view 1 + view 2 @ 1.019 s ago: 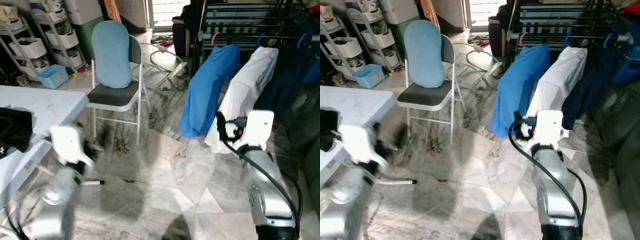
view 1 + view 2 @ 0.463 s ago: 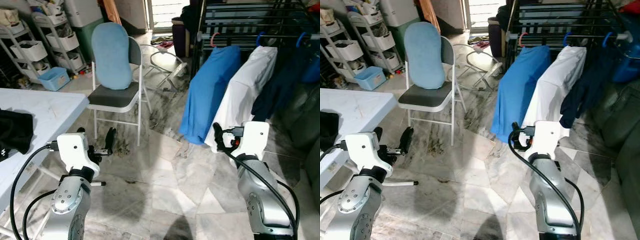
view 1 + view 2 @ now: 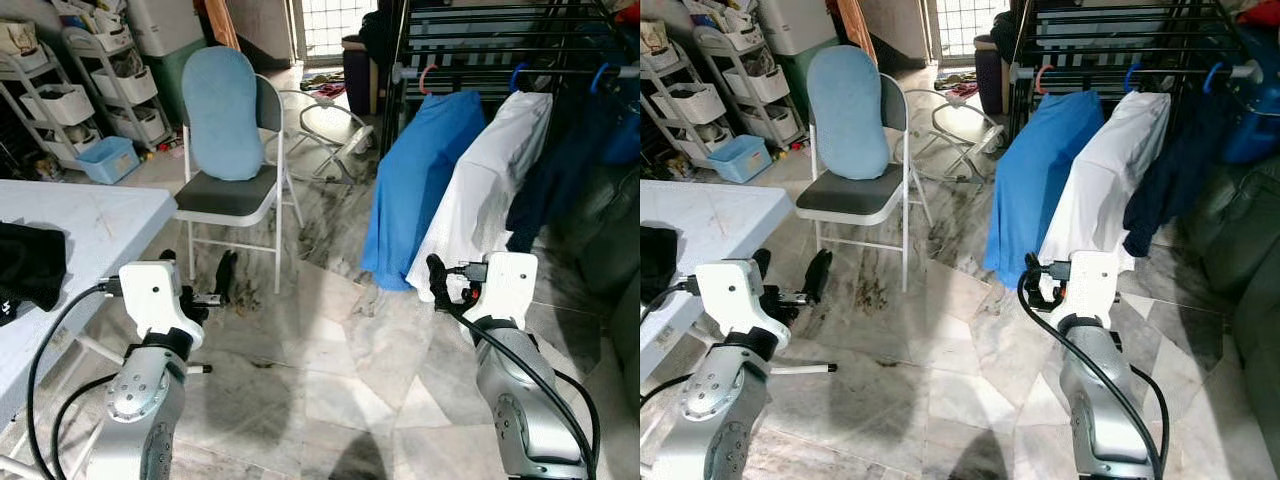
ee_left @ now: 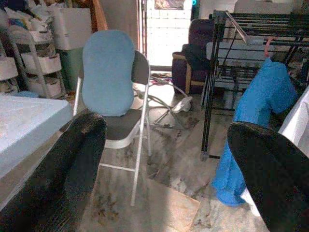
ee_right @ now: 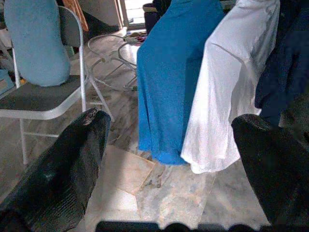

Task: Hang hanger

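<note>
**Both grippers empty before the drying rack**

The left gripper (image 4: 164,169) and the right gripper (image 5: 169,159) are raised over the marble floor (image 3: 330,360), jaws spread wide, holding nothing. At far right, a blue garment (image 3: 415,180), a white garment (image 3: 480,180) and a dark one (image 3: 555,170) hang on hangers (image 3: 429,76) from the drying rack (image 3: 500,40). A folding chair (image 3: 235,165) with a blue cushion stands left of centre.

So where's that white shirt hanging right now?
In the left eye view the white shirt hangs on the drying rack at upper right, between the blue garment and a dark navy one.
</note>
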`<state>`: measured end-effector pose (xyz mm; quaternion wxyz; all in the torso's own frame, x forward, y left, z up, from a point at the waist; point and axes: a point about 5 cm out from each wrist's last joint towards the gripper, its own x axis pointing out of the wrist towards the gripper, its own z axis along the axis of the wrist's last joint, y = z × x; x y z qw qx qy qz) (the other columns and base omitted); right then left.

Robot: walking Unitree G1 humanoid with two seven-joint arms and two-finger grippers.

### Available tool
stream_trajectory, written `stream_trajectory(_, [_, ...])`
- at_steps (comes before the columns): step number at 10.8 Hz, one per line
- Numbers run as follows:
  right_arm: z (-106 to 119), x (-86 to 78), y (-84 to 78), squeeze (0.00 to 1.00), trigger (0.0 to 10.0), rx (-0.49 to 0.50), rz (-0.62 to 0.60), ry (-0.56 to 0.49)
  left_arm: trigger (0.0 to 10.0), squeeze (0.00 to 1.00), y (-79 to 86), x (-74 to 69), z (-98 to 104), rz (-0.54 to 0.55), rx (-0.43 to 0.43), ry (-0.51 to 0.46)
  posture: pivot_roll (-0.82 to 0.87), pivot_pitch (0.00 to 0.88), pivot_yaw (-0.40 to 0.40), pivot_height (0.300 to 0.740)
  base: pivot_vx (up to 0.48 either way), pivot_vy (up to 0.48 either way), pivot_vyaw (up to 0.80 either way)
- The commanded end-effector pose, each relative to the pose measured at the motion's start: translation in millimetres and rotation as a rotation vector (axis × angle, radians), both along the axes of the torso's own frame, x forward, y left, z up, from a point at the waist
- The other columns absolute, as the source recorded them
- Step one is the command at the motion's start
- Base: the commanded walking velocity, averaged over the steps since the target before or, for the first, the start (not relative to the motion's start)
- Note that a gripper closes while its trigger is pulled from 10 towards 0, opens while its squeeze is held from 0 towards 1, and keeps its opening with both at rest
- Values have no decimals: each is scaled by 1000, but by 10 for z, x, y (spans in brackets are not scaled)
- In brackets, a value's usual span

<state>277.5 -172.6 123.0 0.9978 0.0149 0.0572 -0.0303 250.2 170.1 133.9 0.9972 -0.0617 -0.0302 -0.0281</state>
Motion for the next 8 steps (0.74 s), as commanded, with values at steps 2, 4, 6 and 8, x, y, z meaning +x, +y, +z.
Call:
stream_trajectory(2, [-19,26,-2,0,10000,7,-6,4,10000,0,-10,3,-120,-3,-12,40,-139,0,130,740,0,0,0])
stream_trajectory(4, [19,61,23,0,10000,13,1,-8,10000,0,-48,84,-69,-22,-21,15,-146,0,130,740,263,0,0])
stream_trajectory(6, [20,64,32,0,10000,21,8,-8,10000,0,-67,118,-37,-27,-24,1,-145,0,126,740,285,0,0])
stream_trajectory(8, [19,87,30,0,10000,11,18,-4,10000,0,-81,90,-49,-37,-22,-2,-131,0,116,740,321,0,0])
